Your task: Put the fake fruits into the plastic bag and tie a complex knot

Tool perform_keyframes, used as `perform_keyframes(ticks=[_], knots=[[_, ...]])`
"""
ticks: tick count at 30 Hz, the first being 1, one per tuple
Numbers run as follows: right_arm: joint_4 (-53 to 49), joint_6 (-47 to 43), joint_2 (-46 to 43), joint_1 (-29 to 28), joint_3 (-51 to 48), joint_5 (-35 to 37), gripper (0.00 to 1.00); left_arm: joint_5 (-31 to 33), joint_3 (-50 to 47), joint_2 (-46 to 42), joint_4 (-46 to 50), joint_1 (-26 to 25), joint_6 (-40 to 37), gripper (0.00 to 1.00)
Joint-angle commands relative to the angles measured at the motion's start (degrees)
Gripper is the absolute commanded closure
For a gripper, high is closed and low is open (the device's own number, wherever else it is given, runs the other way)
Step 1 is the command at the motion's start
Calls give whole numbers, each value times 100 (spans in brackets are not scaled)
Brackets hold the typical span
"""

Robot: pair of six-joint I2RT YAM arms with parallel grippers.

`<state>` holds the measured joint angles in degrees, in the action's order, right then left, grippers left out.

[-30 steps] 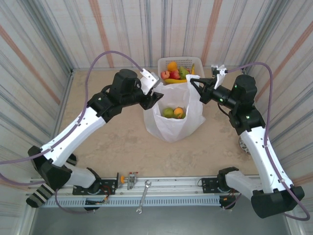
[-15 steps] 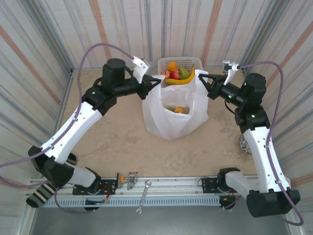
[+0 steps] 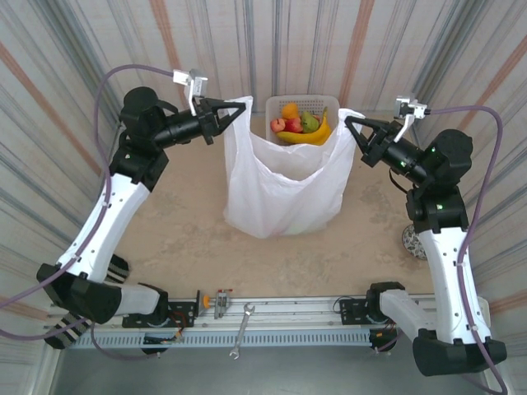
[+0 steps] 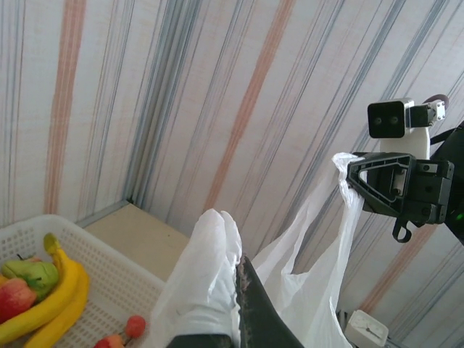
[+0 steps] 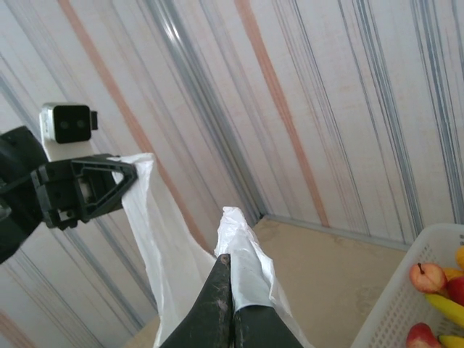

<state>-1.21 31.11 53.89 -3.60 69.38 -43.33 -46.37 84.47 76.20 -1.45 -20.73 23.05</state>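
The white plastic bag point(image 3: 280, 193) hangs stretched between both arms above the table, its mouth pulled wide. My left gripper point(image 3: 239, 109) is shut on the bag's left handle point(image 4: 210, 268), which drapes over its fingertip point(image 4: 246, 279). My right gripper point(image 3: 350, 125) is shut on the right handle point(image 5: 246, 250). Whatever lies inside the bag is hidden by its walls. Behind the bag, a white lattice basket point(image 3: 328, 102) holds fake fruits: an orange point(image 3: 290, 109), a red apple point(image 3: 279, 125), a green pear point(image 3: 309, 122) and yellow bananas point(image 3: 306, 137).
Striped walls close in the beige table point(image 3: 181, 214) on three sides. A small white clock-like object point(image 3: 409, 239) sits by the right wall. A wrench point(image 3: 241, 329) lies on the front rail between the arm bases.
Both grippers rose and moved apart, pulling the bag up and wide. The left gripper closed on its handle. The fruits seen inside the bag earlier are now hidden.
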Motion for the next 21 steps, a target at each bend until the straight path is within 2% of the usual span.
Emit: perform_keyframes(ticks=[1, 8, 13, 16, 19, 21], knots=[[249, 320, -25, 93, -216, 15, 100, -213, -234, -37, -545, 5, 364, 100], [36, 270, 254, 384, -509, -234, 98, -152, -1026, -27, -883, 7, 502, 100], [-167, 8, 150, 625, -227, -440, 70, -350, -793, 137, -988, -1, 694, 99], [-891, -613, -61, 695, 60, -444, 54, -403, -685, 226, -980, -10, 764, 99], [-1823, -1311, -351, 768, 312, -174, 49, -404, -681, 233, -988, -41, 776, 99], [-2022, -1549, -565, 782, 339, -256, 48, -408, -693, 210, -973, -37, 756, 99]])
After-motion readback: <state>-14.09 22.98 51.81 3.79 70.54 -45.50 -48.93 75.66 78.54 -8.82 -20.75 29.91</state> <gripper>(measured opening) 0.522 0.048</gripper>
